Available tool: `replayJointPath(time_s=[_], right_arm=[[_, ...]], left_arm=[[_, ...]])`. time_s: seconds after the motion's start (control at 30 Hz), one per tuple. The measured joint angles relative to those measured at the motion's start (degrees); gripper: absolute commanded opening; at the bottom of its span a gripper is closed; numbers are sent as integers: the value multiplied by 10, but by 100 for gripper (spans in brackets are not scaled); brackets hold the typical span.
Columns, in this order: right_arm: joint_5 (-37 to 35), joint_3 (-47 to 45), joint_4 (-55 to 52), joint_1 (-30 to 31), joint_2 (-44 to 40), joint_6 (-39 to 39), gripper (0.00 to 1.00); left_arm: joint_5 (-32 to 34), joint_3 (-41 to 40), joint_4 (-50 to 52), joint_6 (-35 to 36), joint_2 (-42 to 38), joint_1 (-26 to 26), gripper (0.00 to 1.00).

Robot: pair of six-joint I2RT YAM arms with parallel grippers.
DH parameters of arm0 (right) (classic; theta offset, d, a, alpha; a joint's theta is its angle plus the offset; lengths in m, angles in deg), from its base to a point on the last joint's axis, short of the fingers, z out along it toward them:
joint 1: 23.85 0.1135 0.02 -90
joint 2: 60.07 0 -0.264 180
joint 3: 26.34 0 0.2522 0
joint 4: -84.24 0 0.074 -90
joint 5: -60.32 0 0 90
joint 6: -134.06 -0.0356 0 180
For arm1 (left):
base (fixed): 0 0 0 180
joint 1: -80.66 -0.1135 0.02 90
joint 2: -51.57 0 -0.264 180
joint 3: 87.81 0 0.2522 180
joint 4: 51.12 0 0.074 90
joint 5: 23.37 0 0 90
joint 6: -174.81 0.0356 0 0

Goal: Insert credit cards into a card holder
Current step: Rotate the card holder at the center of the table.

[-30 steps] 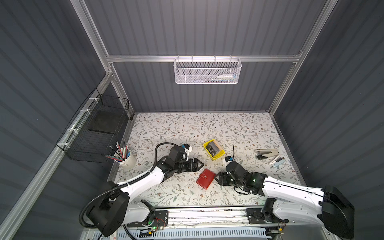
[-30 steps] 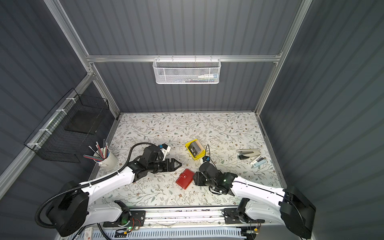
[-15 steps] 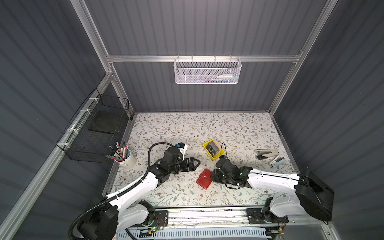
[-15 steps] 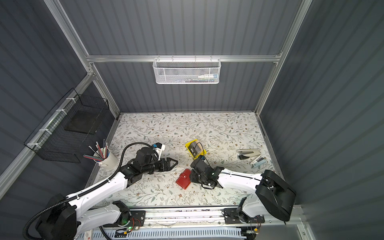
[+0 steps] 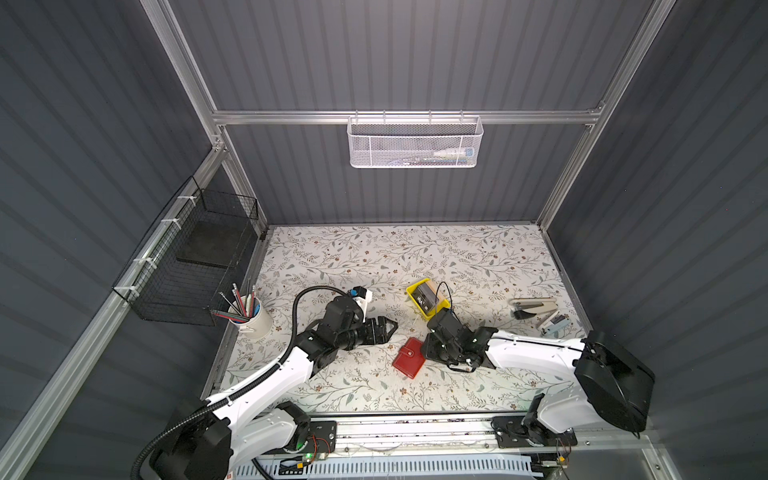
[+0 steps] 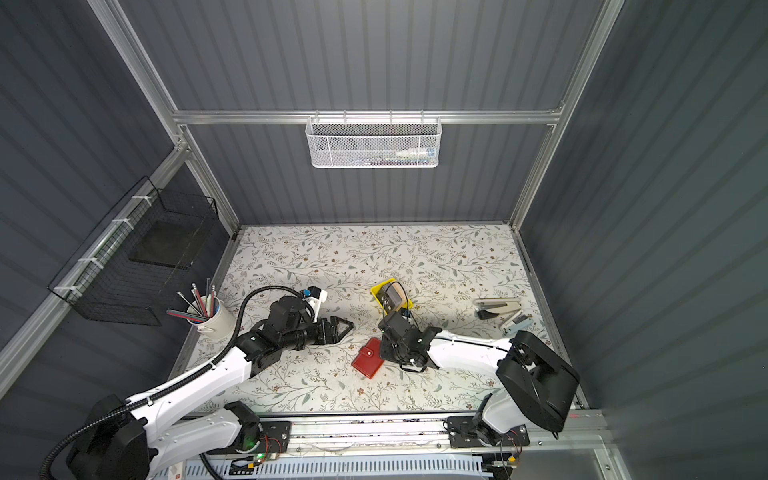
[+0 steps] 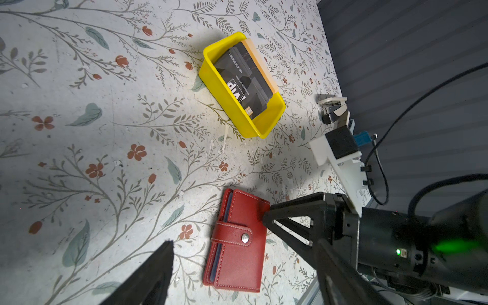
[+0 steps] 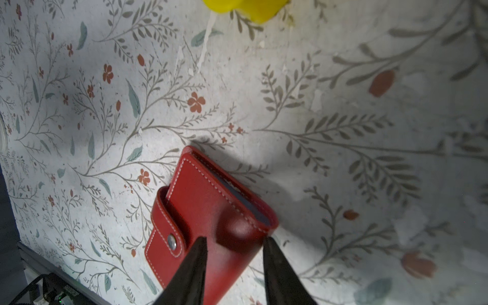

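One closed red leather card holder lay near the table's front edge, the right gripper straddling its edge near a corner, the left gripper wide open and empty, dark plastic credit cards stacked in one yellow tray.

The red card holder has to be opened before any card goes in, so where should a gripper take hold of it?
Probably by a long edge clear of the snapped strap. The card holder lies flat and closed on the table, so come in low from the side, as the right gripper does, its fingers straddling the edge.
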Motion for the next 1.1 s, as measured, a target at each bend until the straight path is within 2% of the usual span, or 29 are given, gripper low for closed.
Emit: replayJointPath(time_s=[0.27, 0.4, 0.53, 0.67, 0.83, 1.1], right_arm=[[44, 94, 30, -23, 87, 42, 39], [59, 129, 45, -22, 101, 67, 39], [56, 130, 39, -20, 75, 85, 39], [45, 78, 32, -4, 3, 85, 43], [19, 20, -23, 57, -74, 79, 49], [-5, 0, -71, 134, -82, 66, 50]], left_arm=[[0, -14, 5, 0, -1, 0, 84], [2, -16, 16, 0, -10, 0, 84], [2, -16, 16, 0, -15, 0, 84], [2, -17, 20, 0, -14, 0, 84], [-8, -17, 15, 6, 7, 0, 84], [-63, -2, -28, 16, 101, 0, 81]])
